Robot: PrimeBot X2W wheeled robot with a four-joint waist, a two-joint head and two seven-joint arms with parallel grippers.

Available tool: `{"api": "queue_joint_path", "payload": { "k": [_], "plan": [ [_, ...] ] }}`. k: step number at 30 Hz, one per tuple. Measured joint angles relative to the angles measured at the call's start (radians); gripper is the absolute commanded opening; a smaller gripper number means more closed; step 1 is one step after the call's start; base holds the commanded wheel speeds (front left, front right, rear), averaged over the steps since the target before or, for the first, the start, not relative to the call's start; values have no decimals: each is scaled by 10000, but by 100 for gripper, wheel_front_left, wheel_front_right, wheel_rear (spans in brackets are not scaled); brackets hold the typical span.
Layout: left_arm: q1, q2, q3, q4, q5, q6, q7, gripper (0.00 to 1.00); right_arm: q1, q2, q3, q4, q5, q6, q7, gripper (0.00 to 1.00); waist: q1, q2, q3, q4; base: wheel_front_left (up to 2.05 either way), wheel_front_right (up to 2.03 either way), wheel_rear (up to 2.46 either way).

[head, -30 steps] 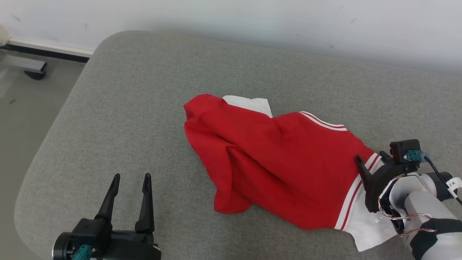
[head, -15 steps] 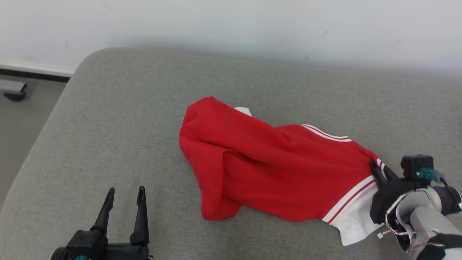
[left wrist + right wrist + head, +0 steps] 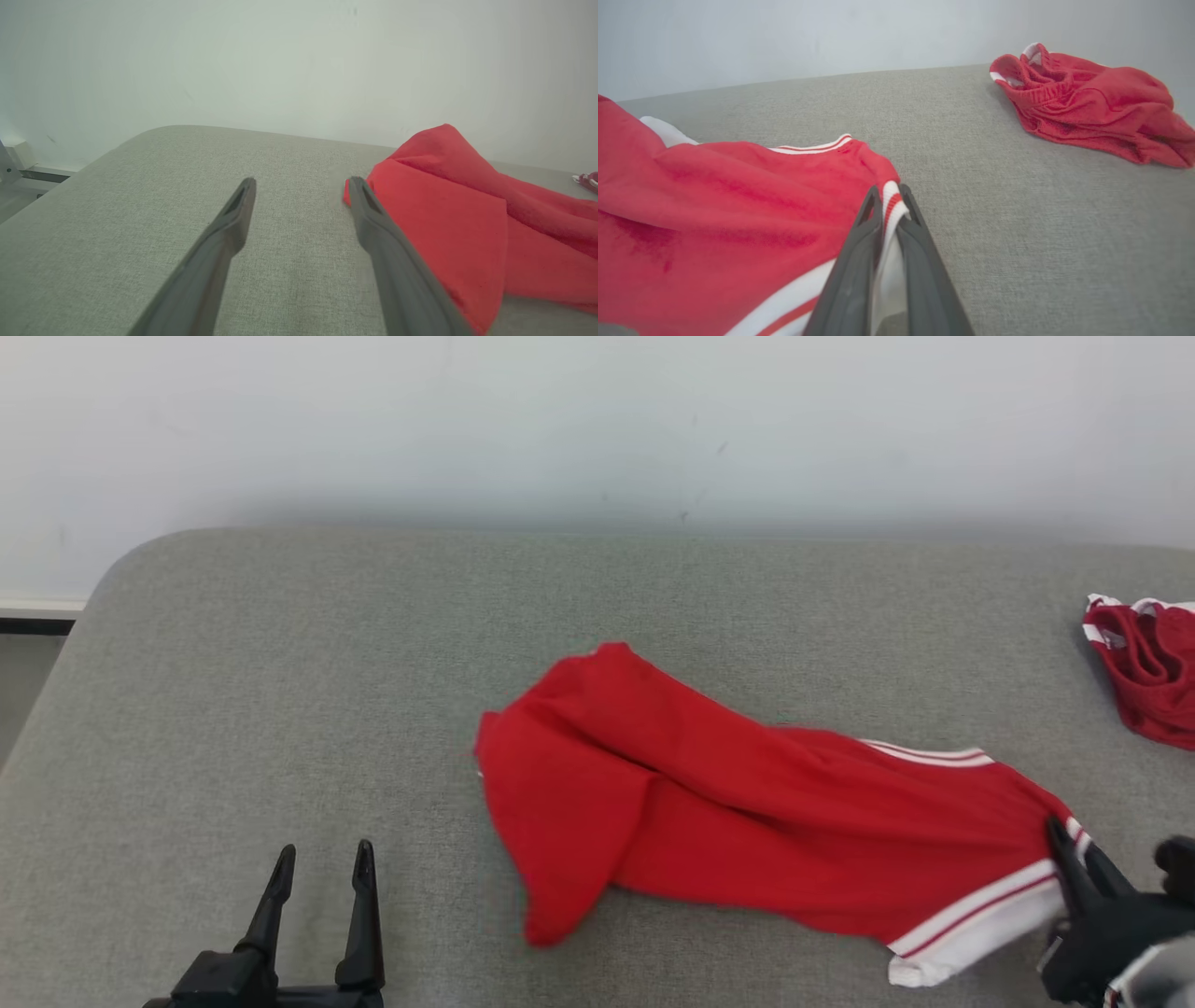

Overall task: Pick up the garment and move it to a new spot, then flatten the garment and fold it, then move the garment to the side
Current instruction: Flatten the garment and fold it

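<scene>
Item one, grey fabric-covered worktop (image 3: 280,663): carries everything listed; the head camera has swung since a second ago, so more of the worktop's right end shows, which is no move of the things. Item two, garment (image 3: 728,812), red with a white-and-red striped hem (image 3: 980,905): lies across the middle of the worktop and runs toward its near right corner. Changed: a second ago it sat in a fuller heap, and now it is drawn out long and low toward the held hem. Item three, second red garment (image 3: 1144,677): crumpled at the worktop's far right end, well apart from the first, not touched. Item four, right gripper (image 3: 889,190): at the worktop's near right corner. Changed: its jaws stood apart at the hem a second ago and are now pinched narrow on the striped hem, cloth visible between them. Item five, left gripper (image 3: 325,847): over the worktop's near left part, jaws wide, holding nothing. Assessment: the grasp looks made, so the pick-up-and-move step is under way; flattening, folding and setting aside are not yet done.
</scene>
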Motion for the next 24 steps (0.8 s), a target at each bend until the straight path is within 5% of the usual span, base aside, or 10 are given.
{"api": "queue_joint_path", "payload": {
  "k": [6, 7, 8, 17, 24],
  "plan": [
    [-19, -2, -88, 107, -40, -29, 0, 100, 2388, 1009, -2635, -3160, -1120, 0, 1561, 0, 0, 0, 42, -37, 0, 0, 0],
    [-18, 0, -81, 119, -40, -29, 0, 100, 2642, 1239, -2913, -3609, -1333, 0, 1768, 41, 0, 0, 42, -21, 0, 0, 0],
    [-19, -2, -82, 127, -44, -29, 0, 100, 2858, 1463, -3118, -4079, -1615, 0, 1891, 100, 0, 0, 38, -9, 0, 0, 0],
    [-17, -6, -59, 224, -23, -40, 0, 100, 3465, 2675, -3816, -6638, -3007, 0, 2226, 100, 1, 0, -175, 84, 0, 0, 0],
    [-13, -2, 10, 198, 63, -107, 0, 100, 3012, 2472, -3007, -6583, -3137, 0, 2452, 100, 1, 0, -236, 152, 0, 0, 0]
  ]
}}
